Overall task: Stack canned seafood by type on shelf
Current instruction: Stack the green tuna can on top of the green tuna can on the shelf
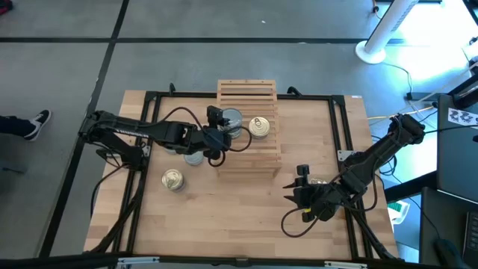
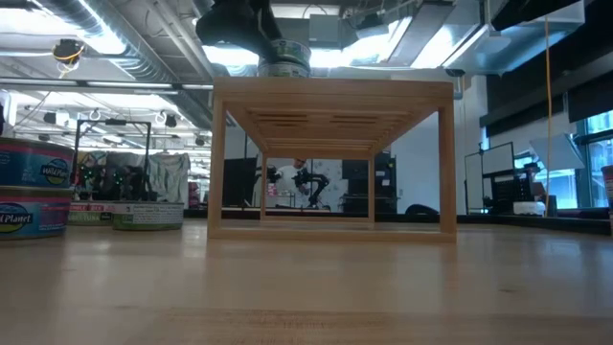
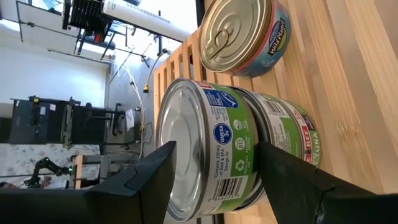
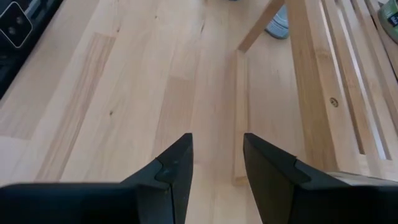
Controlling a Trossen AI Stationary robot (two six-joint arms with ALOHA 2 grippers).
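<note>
The shelf (image 1: 249, 127) is a light slatted wooden rack at the table's (image 1: 239, 217) far middle, and in the low view its top face is hidden. On it stand a stack (image 3: 236, 149) of two green-labelled tins, grey-topped, and beside them a gold ring-pull tin (image 1: 258, 127); the lower stacked tin is mostly hidden behind the upper. The left gripper (image 3: 214, 180) is clamped on the upper tin, while the right gripper (image 4: 216, 158) hangs with fingers apart over bare table near the right edge, holding nothing.
</note>
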